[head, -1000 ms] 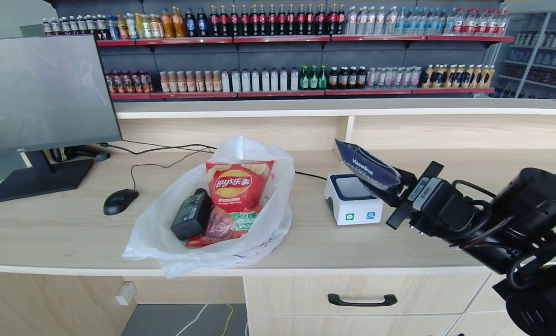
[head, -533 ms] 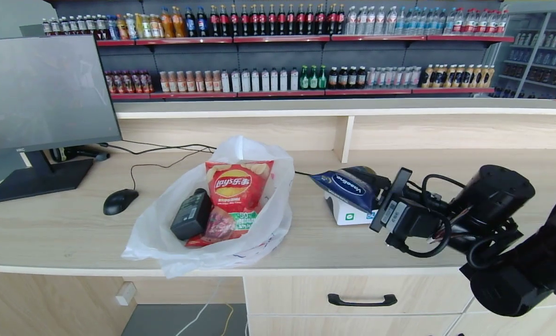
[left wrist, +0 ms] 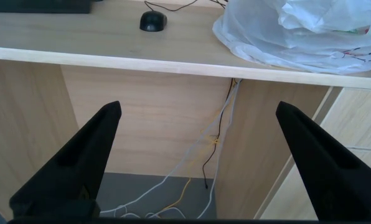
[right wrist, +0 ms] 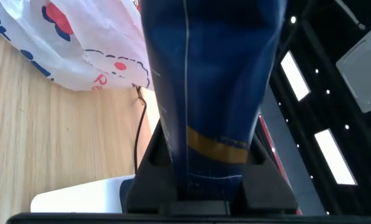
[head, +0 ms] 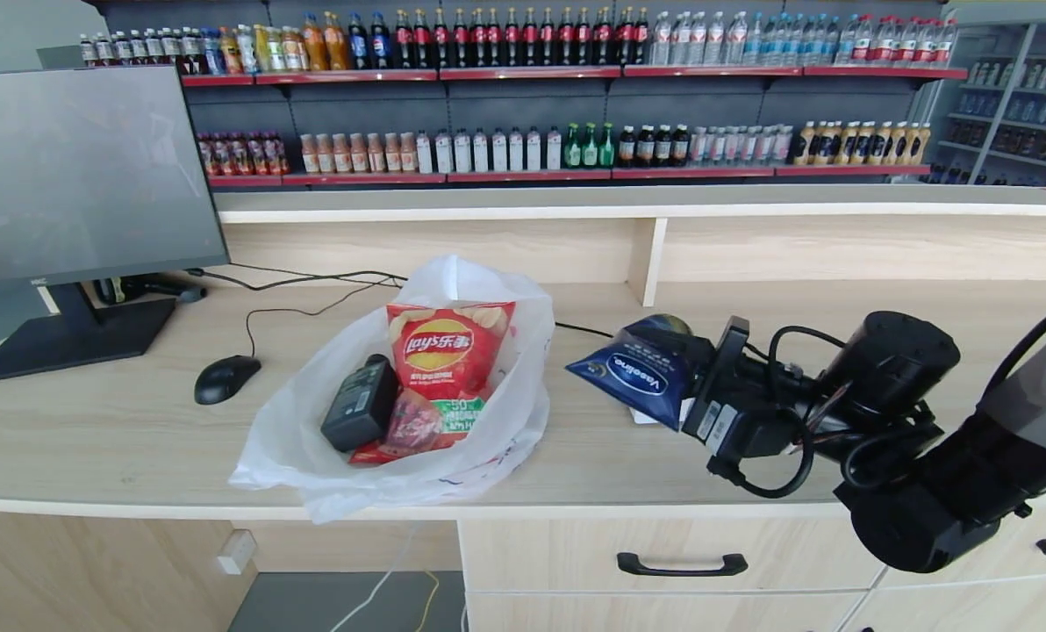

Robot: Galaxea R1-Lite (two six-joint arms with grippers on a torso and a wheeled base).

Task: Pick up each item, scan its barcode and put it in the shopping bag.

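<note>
Nearest, the left claw [left wrist: 198, 107] hung wide open and empty below the worktop [head: 137, 439] edge. Farther in, the right claw [head: 688, 376] gripped a dark blue pouch [head: 637, 373] by one end, tilted just above the white scanner [right wrist: 79, 194] (mostly hidden beneath it). Beside it sat the open shopping bag [head: 479, 281], with drinks shelves [head: 523, 75] behind. The soft pouch could probably sag or slip, or its barcode face away, so no scan registers.

A monitor [head: 84, 175] and mouse [head: 225, 378] sit on the wooden counter [head: 93, 439], with what look like drink bottles [head: 523, 39] shelved behind.
</note>
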